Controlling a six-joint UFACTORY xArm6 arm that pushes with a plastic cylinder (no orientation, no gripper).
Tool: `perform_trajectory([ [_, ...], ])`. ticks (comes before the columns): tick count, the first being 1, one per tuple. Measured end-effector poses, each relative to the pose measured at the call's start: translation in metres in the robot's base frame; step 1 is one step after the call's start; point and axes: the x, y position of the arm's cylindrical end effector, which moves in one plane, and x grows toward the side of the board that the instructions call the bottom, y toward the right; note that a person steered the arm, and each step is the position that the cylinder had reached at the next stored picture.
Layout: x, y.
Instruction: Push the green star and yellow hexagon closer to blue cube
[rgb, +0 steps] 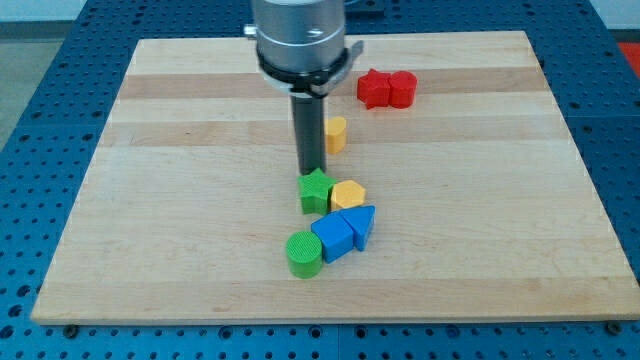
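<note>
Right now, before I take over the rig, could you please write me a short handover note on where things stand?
My tip sits right at the top edge of the green star, on its side toward the view's top.
The green star lies beside the yellow hexagon, which is on its right in the view; both are just above the blue cube.
Done: both blocks are already near the blue cube; the hexagon looks nearly touching it.
Left: perhaps a small push of the star toward the view's bottom to close the remaining gap.
Nearby: blue triangular block, green cylinder.
</note>
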Motion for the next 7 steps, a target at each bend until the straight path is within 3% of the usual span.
perform_trajectory([
  [2,0.024,-0.002],
  [7,0.021,-0.007],
])
